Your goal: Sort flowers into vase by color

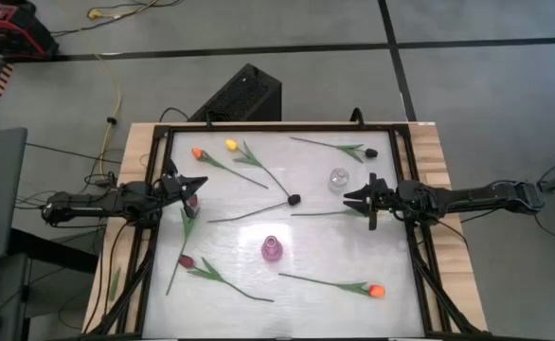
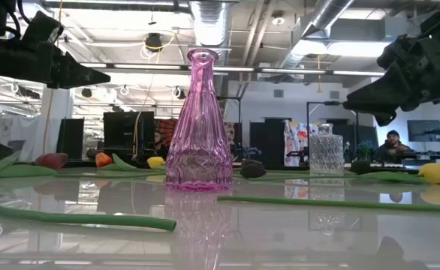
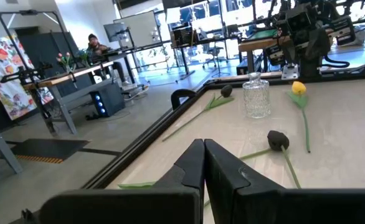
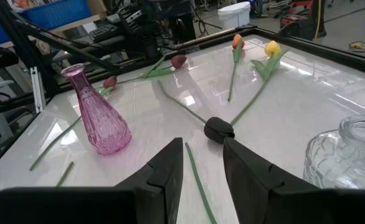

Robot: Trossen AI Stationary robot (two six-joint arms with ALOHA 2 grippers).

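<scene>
Right gripper (image 1: 366, 200) hangs over the table's right side, jaws parted and empty, a green stem (image 4: 198, 180) lined up between them as if for a pick, while the left gripper (image 1: 194, 185) waits pinched shut, flowers (image 1: 259, 166) scattered around the pink vase (image 1: 272, 249).

You have tulips lying flat across the white tabletop (image 1: 306, 180): orange tulip (image 1: 197, 152) and yellow tulip (image 1: 230, 145) near the far-left corner, dark tulip (image 1: 295, 199) mid-table, another orange tulip (image 1: 376, 291) near the right front; pink vase (image 1: 272, 249) and clear vase (image 1: 338, 179) stand upright.
</scene>
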